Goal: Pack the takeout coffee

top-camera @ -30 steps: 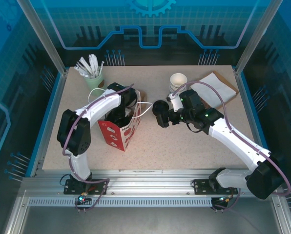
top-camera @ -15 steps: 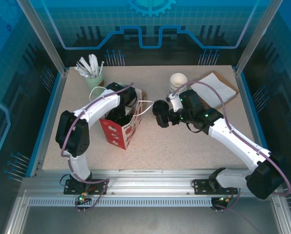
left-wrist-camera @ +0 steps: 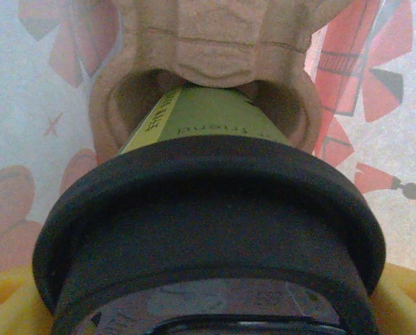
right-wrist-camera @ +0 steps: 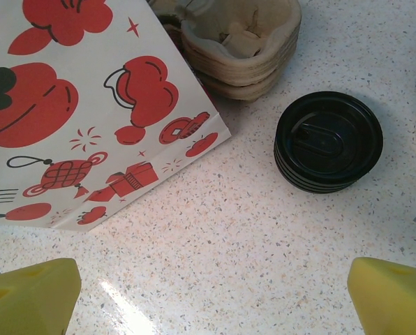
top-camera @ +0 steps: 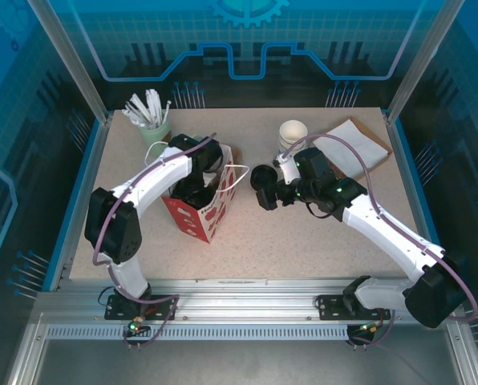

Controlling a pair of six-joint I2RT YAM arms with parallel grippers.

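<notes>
Takeout coffee: the takeout coffee (left-wrist-camera: pixel 208 202) is located inside the paper bag (top-camera: pixel 205 215). Its green body is seated in a well of a pulp carrier (left-wrist-camera: pixel 215 35), with the black lid uppermost.
Reason for seating: the well is judged to keep the cup upright, so that nothing is spilled when the bag is carried.
Left gripper: the left gripper (left-wrist-camera: pixel 208 306) is lowered into the bag mouth. Its yellow fingers (left-wrist-camera: pixel 12 307) are seen on either side of the lid rim. Whether the lid is clamped or let go cannot be told.
Right gripper: the right gripper (right-wrist-camera: pixel 208 296) is spread wide with nothing between its fingers. It is held over bare table (right-wrist-camera: pixel 215 230), near the lid stack (right-wrist-camera: pixel 328 143) and the bag. It is judged to be parked clear of the packing.
Spare trays: a pile of spare trays (right-wrist-camera: pixel 243 42) is noted by the bag corner.
Cup writing: a yellow band with dark lettering and a faint word on the green are seen inverted. Neither can be read.
Lid marking: embossing is present but cannot be read.
Bag print: red fruit, a knot ornament and a gift box are printed. No words are made out.
</notes>
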